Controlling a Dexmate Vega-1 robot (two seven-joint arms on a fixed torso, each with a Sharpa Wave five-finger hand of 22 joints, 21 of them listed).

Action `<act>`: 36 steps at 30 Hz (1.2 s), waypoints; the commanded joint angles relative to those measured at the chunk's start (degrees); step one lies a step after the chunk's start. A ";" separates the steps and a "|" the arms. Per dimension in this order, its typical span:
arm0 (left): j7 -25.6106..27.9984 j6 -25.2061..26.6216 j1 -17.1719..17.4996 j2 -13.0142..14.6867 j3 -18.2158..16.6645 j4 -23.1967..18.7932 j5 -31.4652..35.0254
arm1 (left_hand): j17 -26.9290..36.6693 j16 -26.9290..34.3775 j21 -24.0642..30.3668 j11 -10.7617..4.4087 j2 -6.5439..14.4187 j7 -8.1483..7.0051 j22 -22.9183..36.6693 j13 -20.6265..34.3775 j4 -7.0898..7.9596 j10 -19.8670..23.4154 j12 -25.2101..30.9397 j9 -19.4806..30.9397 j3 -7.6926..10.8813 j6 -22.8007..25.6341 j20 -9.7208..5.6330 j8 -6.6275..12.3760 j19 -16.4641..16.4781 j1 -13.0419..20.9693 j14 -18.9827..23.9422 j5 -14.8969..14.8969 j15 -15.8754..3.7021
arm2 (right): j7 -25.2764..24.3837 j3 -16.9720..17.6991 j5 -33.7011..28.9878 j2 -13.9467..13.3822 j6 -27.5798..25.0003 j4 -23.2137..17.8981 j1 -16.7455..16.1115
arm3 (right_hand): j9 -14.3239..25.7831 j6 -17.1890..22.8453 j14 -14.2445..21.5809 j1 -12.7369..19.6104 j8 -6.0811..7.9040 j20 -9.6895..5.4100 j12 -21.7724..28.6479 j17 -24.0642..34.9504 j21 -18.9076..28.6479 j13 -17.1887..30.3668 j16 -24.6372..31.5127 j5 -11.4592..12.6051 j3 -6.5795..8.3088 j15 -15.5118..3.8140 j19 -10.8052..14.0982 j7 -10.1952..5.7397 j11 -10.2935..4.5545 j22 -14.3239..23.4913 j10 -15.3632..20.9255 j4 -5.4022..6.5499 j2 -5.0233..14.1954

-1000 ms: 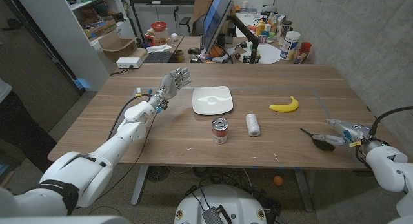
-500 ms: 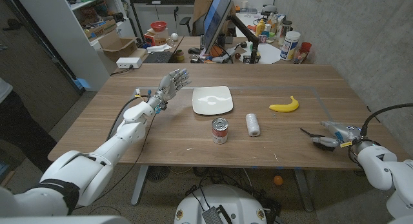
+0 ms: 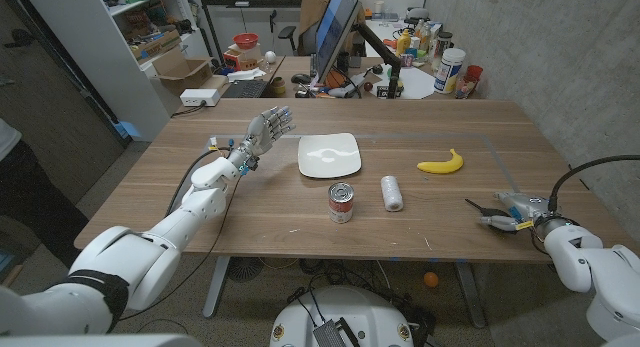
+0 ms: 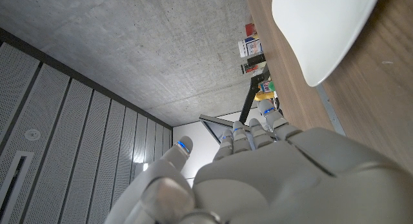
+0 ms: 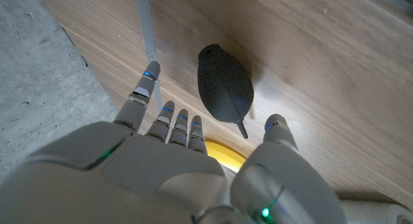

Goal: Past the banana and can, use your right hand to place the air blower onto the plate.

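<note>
I have my right hand (image 3: 508, 209) low over the near right part of the wooden table (image 3: 250, 202), with the fingers spread wide and nothing between them. In the right wrist view that hand (image 5: 174, 166) hovers above the black teardrop-shaped rubber air blower (image 5: 224, 90), which lies on the wood with its thin nozzle pointing toward my palm; I cannot tell whether any fingertip touches it. From the head view the air blower (image 3: 481, 208) sits just beside the fingertips, near the table's right edge.

The square white plate (image 3: 329, 155) sits around the table's middle, well apart from the blower. Between them lie the yellow banana (image 3: 441, 164), to the right of the plate, and the red-labelled metal can (image 3: 341, 203), standing upright in front of the plate. A white spool of thread (image 3: 392, 193) lies just to the right of the can.

My left hand (image 3: 266, 130) is raised to the left of the plate, fingers apart and holding nothing. In the left wrist view the left hand (image 4: 258, 179) points past the plate toward the cluttered desk behind.
</note>
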 commanded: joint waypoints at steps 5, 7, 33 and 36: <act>-1.89 -1.26 -2.44 -1.72 -0.06 4.87 0.37 | 0.31 0.16 -0.19 0.00 5.54 0.00 0.30 0.11 0.07 0.41 -0.02 0.11 -0.30 0.23 0.12 0.12 0.31 -0.33 0.39 0.31 0.10 | -0.36 -4.68 1.60 -6.10 -8.82 -0.25 0.64 | 0.27 2.08 1.73 -0.55 1.05 -0.13 0.60 0.07 0.24 0.08 0.71 0.54 -0.68 -0.26 1.93 0.23 0.06 0.18 0.48 0.40 -0.60; -2.09 -1.37 -2.74 -1.94 -0.09 5.52 0.40 | 0.31 0.15 -0.19 -0.01 5.55 0.00 0.30 0.11 0.07 0.41 -0.02 0.11 -0.31 0.20 0.12 0.11 0.32 -0.33 0.38 0.32 0.15 | -0.72 -4.78 2.31 -6.65 -9.58 -0.41 0.46 | 0.28 2.20 1.95 -0.49 1.08 0.02 0.62 0.05 0.35 0.08 0.76 0.58 -0.69 -0.30 2.43 0.10 0.12 0.18 0.54 0.41 -0.53; -3.16 -2.42 -4.72 -3.16 -0.37 9.42 0.97 | 0.32 0.16 -0.30 0.10 5.66 0.01 0.31 0.11 0.13 0.43 -0.02 0.11 -0.44 0.22 0.18 0.12 0.34 -0.38 0.39 0.37 0.17 | -12.82 2.08 19.00 -3.83 -2.49 0.59 -2.59 | 0.50 8.84 34.60 34.69 3.52 -19.08 7.81 4.03 2.88 1.93 10.37 -2.30 5.25 -12.76 33.13 2.53 1.71 0.34 18.81 -1.52 11.68; -3.32 -2.68 -5.23 -3.40 -0.39 10.52 1.11 | 0.33 0.15 -0.32 0.08 5.66 0.06 0.32 0.11 0.14 0.37 -0.04 0.11 -0.47 0.20 0.18 0.11 0.35 -0.39 0.37 0.37 0.16 | -17.34 0.29 16.21 -3.82 -2.79 0.76 -2.75 | 1.90 19.77 43.95 36.37 6.66 -20.13 14.32 8.31 4.92 4.68 14.54 -2.25 3.60 -12.90 37.80 1.54 1.05 1.03 27.88 -0.75 12.99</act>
